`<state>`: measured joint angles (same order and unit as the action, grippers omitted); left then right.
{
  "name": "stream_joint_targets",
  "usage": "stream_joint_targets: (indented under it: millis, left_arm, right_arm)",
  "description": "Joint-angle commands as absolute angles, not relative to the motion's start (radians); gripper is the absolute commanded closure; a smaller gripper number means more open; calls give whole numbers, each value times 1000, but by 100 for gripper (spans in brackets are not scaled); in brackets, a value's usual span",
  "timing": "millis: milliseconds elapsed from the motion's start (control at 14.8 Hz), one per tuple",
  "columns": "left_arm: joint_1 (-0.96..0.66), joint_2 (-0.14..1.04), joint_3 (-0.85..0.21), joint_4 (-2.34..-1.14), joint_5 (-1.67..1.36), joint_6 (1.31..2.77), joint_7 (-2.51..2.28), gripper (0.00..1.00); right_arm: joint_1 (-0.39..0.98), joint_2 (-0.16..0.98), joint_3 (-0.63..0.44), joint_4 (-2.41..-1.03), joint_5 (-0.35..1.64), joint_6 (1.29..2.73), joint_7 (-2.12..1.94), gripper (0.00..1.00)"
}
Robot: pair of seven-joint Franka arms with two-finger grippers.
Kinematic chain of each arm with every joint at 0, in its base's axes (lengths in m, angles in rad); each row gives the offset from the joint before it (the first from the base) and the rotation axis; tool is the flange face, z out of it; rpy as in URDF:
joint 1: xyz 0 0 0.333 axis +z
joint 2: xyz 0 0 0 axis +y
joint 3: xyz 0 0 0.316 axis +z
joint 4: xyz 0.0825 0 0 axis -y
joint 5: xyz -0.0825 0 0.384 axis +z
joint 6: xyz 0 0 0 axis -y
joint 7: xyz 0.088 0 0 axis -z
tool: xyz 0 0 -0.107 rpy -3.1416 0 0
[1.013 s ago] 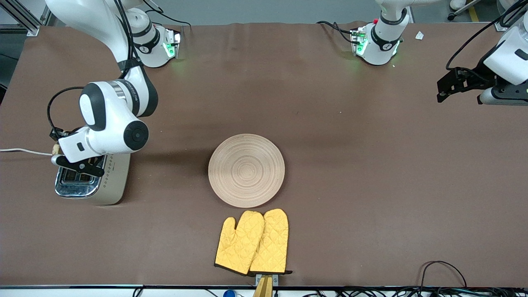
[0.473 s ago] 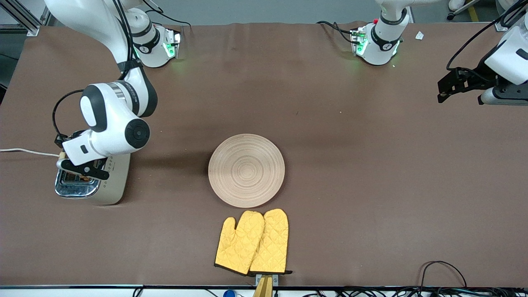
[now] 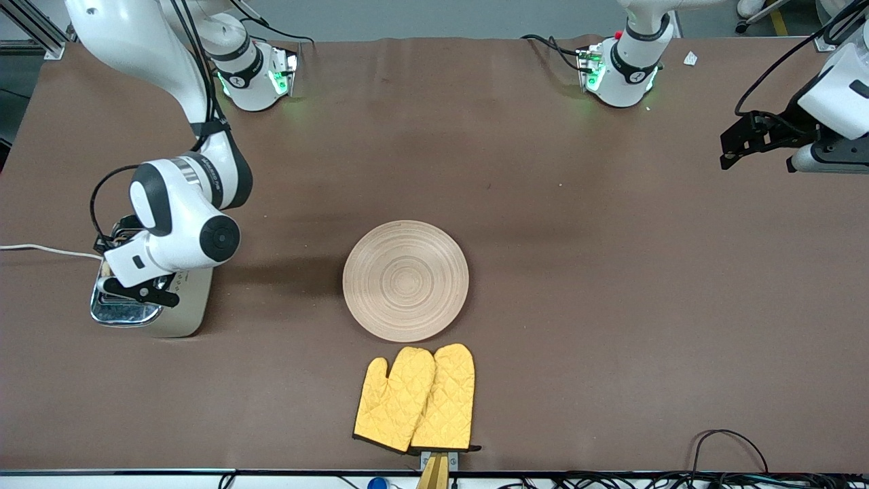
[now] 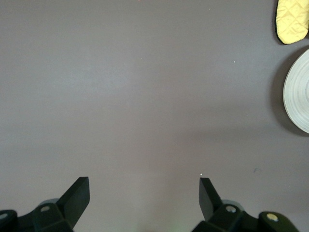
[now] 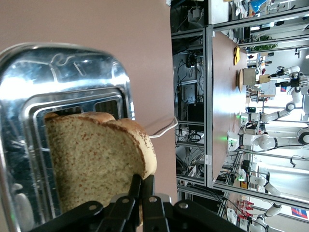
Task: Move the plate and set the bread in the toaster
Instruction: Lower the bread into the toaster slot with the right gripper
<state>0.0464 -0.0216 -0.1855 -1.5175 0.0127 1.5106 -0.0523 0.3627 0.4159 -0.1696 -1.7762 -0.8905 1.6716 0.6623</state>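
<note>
My right gripper [image 3: 132, 291] is over the cream toaster [image 3: 178, 307] at the right arm's end of the table. In the right wrist view it [image 5: 142, 187] is shut on the crust edge of the brown bread slice [image 5: 91, 159]. The slice hangs upright right over the slots in the toaster's chrome top [image 5: 72, 67]. In the front view the wrist hides the bread. The round light-wood plate [image 3: 405, 280] lies at the table's middle, and its rim shows in the left wrist view [image 4: 299, 96]. My left gripper [image 3: 736, 142] waits open and empty [image 4: 143, 193] over bare table at the left arm's end.
A pair of yellow oven mitts [image 3: 415, 399] lies nearer the front camera than the plate, at the table's edge; one tip shows in the left wrist view [image 4: 292, 19]. The toaster's white cord [image 3: 41, 250] runs off the table's end.
My right gripper has moved along the toaster top with the bread and come lower over the slots. The left arm and the plate have not moved.
</note>
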Motion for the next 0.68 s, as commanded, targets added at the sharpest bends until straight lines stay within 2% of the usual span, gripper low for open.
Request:
stream_joint_targets:
  millis: [0, 135, 203, 270, 473, 608]
  left_arm:
    - [48, -26, -179, -1511, -3, 1514, -46, 0]
    - [48, -28, -179, -1511, -3, 1514, -46, 0]
    - [48, -26, -179, -1511, -3, 1514, -46, 0]
    - [48, -26, -179, -1511, -3, 1514, -48, 0]
    - [49, -26, -179, -1511, -3, 1514, -46, 0]
    - [48, -26, -178, -1511, -3, 1522, -48, 0]
  right_arm:
    - [351, 405, -156, -1763, -858, 1669, 676, 75]
    - [342, 405, -156, -1717, -832, 1669, 660, 21]
    - [324, 403, -155, -1695, -807, 1669, 655, 6]
    - [318, 402, -153, -1675, -778, 1669, 637, 0]
    - [287, 387, -156, -1533, -576, 1652, 455, 0]
    - [252, 358, -158, -1415, -420, 1565, 344, 0]
